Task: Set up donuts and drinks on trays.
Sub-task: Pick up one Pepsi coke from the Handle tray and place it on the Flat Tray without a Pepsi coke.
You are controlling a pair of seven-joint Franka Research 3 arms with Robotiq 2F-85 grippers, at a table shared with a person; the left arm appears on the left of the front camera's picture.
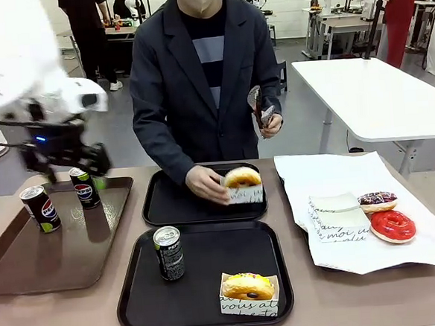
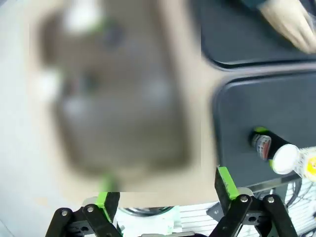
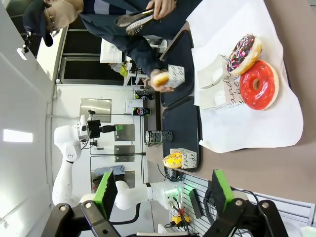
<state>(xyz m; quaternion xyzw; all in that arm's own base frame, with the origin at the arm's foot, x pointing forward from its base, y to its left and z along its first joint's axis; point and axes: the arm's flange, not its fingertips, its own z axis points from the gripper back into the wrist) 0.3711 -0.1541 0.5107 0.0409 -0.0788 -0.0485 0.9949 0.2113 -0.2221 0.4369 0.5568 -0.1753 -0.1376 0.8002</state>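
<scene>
Plainly, the leftmost can (image 1: 40, 209) shows a Pepsi logo

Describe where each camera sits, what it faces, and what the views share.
Front: between the arms, facing across the table at the person; the left arm shows over the brown tray.
Left wrist: looks down past the open left gripper at the near tray and can.
Right wrist: rolled sideways, looks past the open right gripper at the red donut and person.
All three views show that can.
</scene>
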